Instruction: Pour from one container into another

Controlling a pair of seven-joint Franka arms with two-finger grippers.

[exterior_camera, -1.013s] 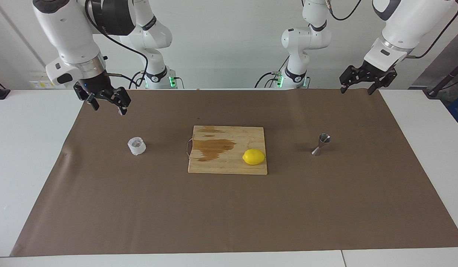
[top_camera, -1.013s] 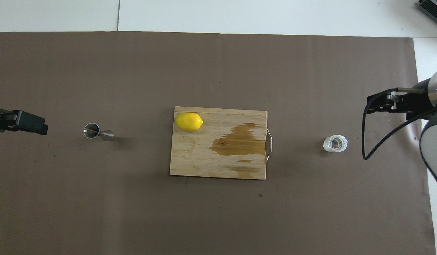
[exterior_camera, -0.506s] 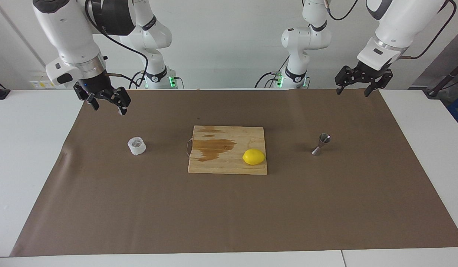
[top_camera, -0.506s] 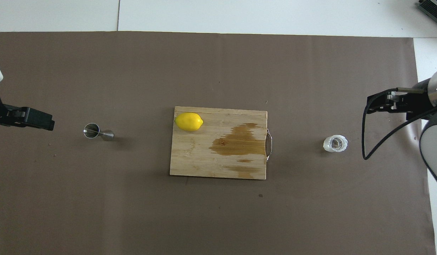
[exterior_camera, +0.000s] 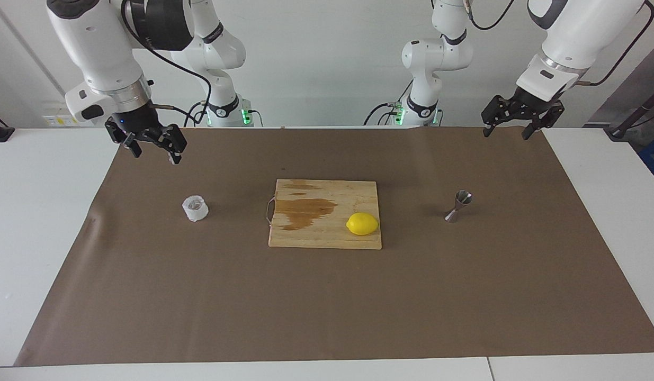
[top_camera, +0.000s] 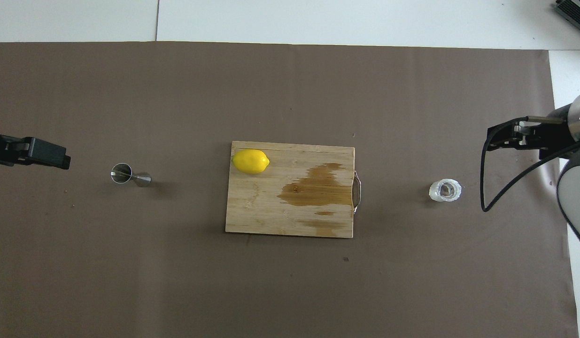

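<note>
The small white crinkled cup (exterior_camera: 195, 208) stands upright on the brown paper at the right arm's end, with something dark inside it in the overhead view (top_camera: 444, 190). The steel hourglass jigger (exterior_camera: 459, 206) stands upright at the left arm's end and also shows in the overhead view (top_camera: 130, 174). My right gripper (exterior_camera: 154, 152) is open and empty, up in the air over the paper at its own end, apart from the cup. My left gripper (exterior_camera: 507, 132) is open and empty, up over the paper at its own end, apart from the jigger.
A wooden cutting board (exterior_camera: 316, 235) with a dark wet stain and a metal handle lies at the middle of the brown paper (exterior_camera: 327, 307). A yellow lemon (exterior_camera: 362, 224) sits on the board's corner toward the jigger. White table surrounds the paper.
My left gripper has shifted a little toward the table's middle and then slightly back. The right arm, cup, jigger, board and lemon have not moved.
</note>
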